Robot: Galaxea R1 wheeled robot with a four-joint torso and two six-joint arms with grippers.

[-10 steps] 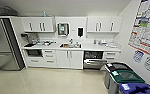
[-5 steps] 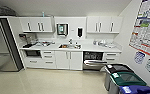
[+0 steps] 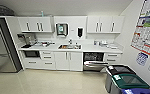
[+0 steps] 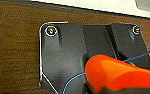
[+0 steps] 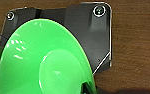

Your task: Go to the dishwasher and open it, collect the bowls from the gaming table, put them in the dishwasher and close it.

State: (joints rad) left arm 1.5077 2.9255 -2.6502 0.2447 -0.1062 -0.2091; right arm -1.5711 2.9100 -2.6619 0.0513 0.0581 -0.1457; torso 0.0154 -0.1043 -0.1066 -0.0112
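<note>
Two bowls ride with you: your left wrist camera shows the orange bowl [image 4: 116, 73] close against the dark plate, your right wrist camera the light green bowl [image 5: 44, 58], hollow side up with nothing in it, and you cannot tell from either how the jaws stand or whether they grip. From your head camera you see the dishwasher [image 3: 94, 61] under the white tabletop [image 3: 91, 48], right of the sink [image 3: 69, 46], its door part-way down. Lidded bins [image 3: 126, 81] stand near it by the right wall.

White cabinets [image 3: 36, 24], counter sink [image 3: 69, 46], steel fridge [image 3: 1, 47], cream floor [image 3: 48, 82], bins [image 3: 123, 80].
</note>
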